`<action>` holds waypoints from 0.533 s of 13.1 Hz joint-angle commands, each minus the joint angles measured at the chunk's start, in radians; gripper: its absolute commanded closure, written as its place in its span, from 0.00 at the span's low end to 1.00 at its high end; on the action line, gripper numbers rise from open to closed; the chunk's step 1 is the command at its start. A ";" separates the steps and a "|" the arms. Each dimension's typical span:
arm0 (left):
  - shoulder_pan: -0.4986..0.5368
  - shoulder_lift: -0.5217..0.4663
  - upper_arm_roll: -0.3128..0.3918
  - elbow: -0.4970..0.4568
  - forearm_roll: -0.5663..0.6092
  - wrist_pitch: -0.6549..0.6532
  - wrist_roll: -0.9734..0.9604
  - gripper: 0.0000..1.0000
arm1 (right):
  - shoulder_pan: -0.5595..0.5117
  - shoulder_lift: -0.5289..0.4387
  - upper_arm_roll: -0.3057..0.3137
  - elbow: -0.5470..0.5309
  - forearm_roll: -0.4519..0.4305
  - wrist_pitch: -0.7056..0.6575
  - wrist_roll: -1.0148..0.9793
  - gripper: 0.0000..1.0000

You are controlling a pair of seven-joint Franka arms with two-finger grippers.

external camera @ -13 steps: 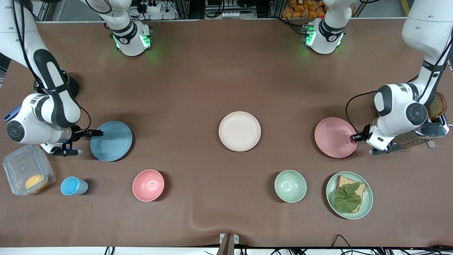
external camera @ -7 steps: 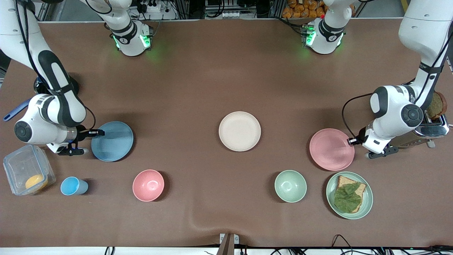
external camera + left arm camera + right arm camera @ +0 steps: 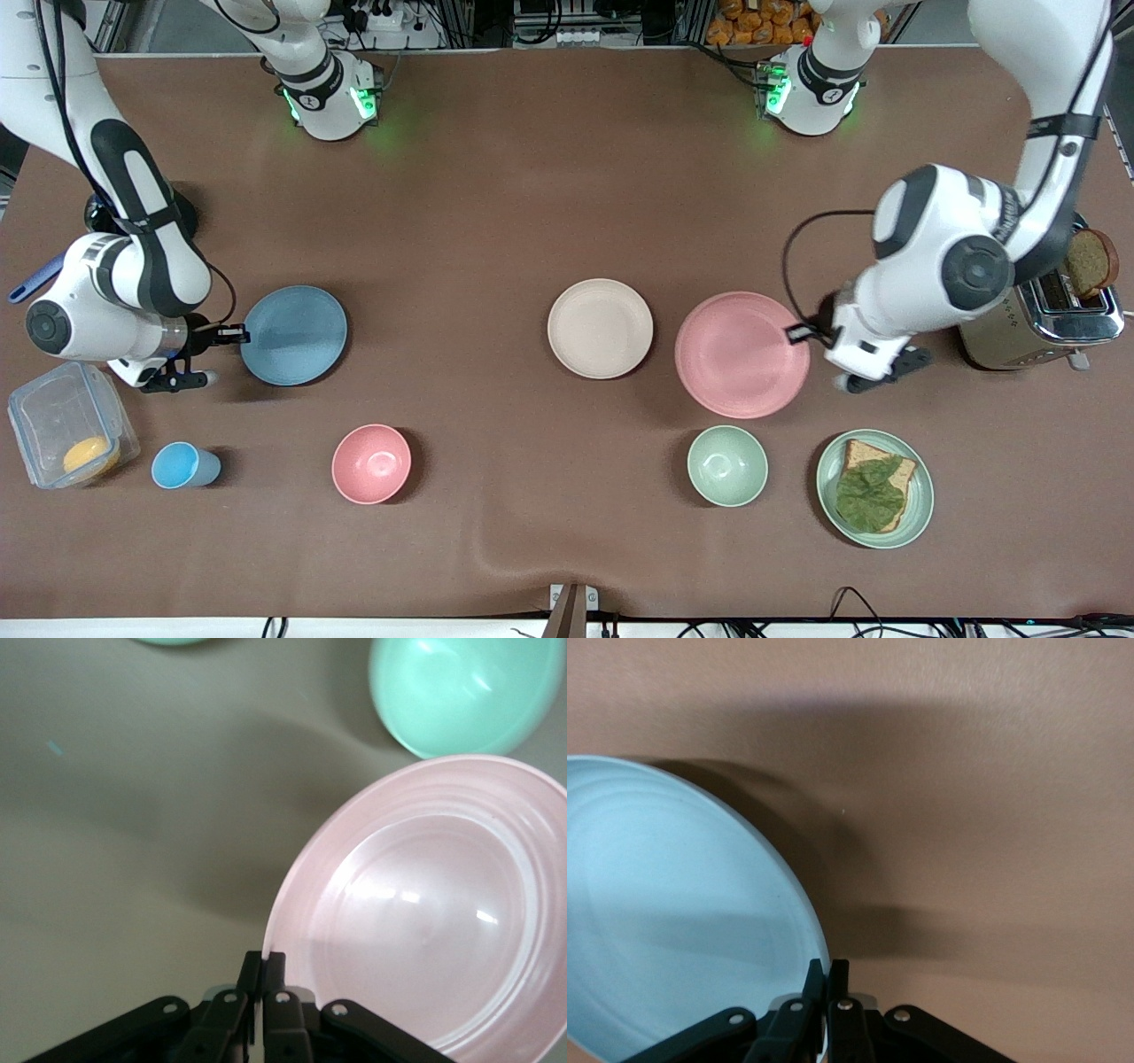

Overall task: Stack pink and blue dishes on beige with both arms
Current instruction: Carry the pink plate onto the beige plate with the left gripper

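The beige plate [image 3: 600, 328] lies flat at the middle of the table. My left gripper [image 3: 797, 333] is shut on the rim of the pink plate [image 3: 742, 354], which hangs lifted over the table beside the beige plate, toward the left arm's end. The left wrist view shows the pink plate [image 3: 425, 912] pinched between the fingers of the left gripper [image 3: 263, 958]. My right gripper [image 3: 237, 335] is shut on the rim of the blue plate [image 3: 294, 335], still down at the table near the right arm's end. That rim sits in the right gripper [image 3: 828, 970], with the blue plate [image 3: 673, 912] beside it.
A pale green bowl [image 3: 727, 465] and a green plate with toast and a leaf [image 3: 874, 488] lie nearer the camera than the pink plate. A toaster [image 3: 1045, 319] stands by the left arm. A pink bowl [image 3: 371, 463], blue cup [image 3: 184, 465] and clear box [image 3: 66, 434] sit near the right arm's end.
The left arm has lifted the pink plate and carried it toward the beige plate. The right arm has gripped the blue plate and shifted it toward the middle.
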State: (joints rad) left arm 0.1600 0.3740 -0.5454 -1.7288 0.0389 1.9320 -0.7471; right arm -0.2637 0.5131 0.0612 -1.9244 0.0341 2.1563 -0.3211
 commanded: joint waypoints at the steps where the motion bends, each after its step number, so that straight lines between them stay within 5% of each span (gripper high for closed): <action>1: -0.110 0.092 -0.011 0.002 -0.031 0.065 -0.122 1.00 | 0.017 -0.045 0.000 0.060 -0.006 -0.112 -0.013 1.00; 7: -0.241 0.183 -0.007 -0.072 0.093 0.192 -0.301 1.00 | 0.066 -0.128 0.005 0.137 -0.007 -0.268 -0.015 1.00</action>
State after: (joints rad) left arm -0.0874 0.5688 -0.5563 -1.7709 0.1035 2.1153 -1.0278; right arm -0.2227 0.4178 0.0665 -1.7988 0.0337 1.9332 -0.3266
